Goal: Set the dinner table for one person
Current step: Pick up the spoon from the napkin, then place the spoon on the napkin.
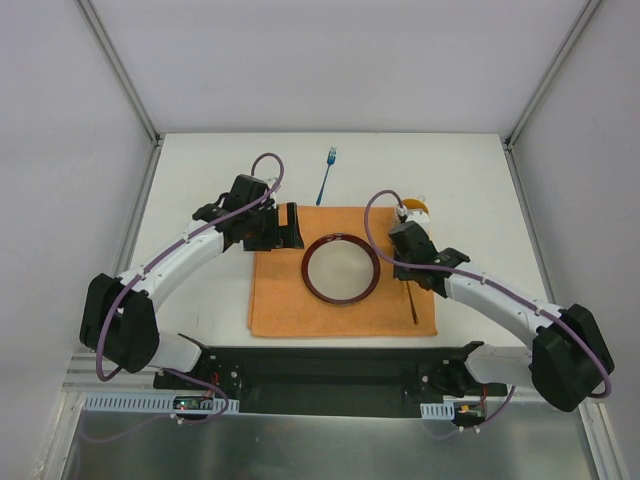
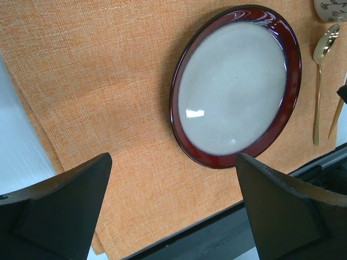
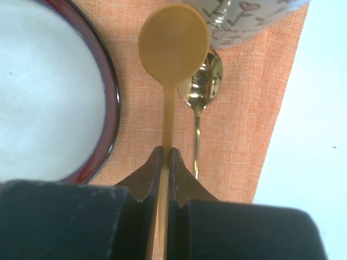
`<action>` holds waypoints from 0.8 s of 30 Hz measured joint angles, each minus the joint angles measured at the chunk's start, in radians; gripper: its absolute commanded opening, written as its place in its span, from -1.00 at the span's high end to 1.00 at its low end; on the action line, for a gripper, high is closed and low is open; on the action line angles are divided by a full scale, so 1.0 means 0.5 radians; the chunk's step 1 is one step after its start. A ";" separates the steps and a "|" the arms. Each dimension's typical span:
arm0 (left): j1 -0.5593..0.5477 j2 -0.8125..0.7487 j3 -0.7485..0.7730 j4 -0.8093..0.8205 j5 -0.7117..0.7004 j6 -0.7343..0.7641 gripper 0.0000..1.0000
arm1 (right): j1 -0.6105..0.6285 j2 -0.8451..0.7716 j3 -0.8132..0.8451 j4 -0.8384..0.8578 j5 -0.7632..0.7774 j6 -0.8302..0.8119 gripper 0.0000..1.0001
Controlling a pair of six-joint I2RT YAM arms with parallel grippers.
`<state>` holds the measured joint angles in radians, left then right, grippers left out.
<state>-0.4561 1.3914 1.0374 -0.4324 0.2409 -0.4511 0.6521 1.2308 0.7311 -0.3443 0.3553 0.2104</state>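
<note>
On the white dinner table (image 1: pixel 200 180) lies an orange placemat (image 1: pixel 285 305) with a red-rimmed plate (image 1: pixel 341 238) at its middle. My right gripper (image 3: pixel 167 151) is shut on the handle of a wooden spoon (image 3: pixel 173 40), held just right of the plate (image 3: pixel 108 86) and above a gold metal spoon (image 3: pixel 203 86) lying on the mat. In the top view the right gripper (image 1: pixel 404 236) is near the mat's back right corner. My left gripper (image 2: pixel 173 157) stands open over the mat's left part (image 2: pixel 97 81), left of the plate (image 2: pixel 187 70), with nothing between its fingers.
A patterned mug (image 1: pixel 414 208) stands at the mat's back right corner, close behind the wooden spoon's bowl. A blue fork (image 1: pixel 326 177) lies on the bare table behind the mat. Grey frame posts rise at the table's back corners.
</note>
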 measured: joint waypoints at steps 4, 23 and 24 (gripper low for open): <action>0.000 -0.002 0.000 -0.001 -0.016 0.001 -0.99 | 0.000 -0.018 -0.003 -0.073 0.018 0.015 0.98; 0.000 -0.005 0.000 -0.009 -0.031 0.021 -0.99 | -0.006 0.231 -0.034 -0.201 0.094 0.109 0.97; 0.000 -0.005 0.001 -0.021 -0.033 0.033 -0.99 | -0.009 0.249 -0.034 -0.192 0.085 0.111 0.95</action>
<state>-0.4561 1.3891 1.0378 -0.4427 0.2245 -0.4347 0.6476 1.3556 0.7143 -0.4404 0.3977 0.2661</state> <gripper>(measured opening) 0.993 0.035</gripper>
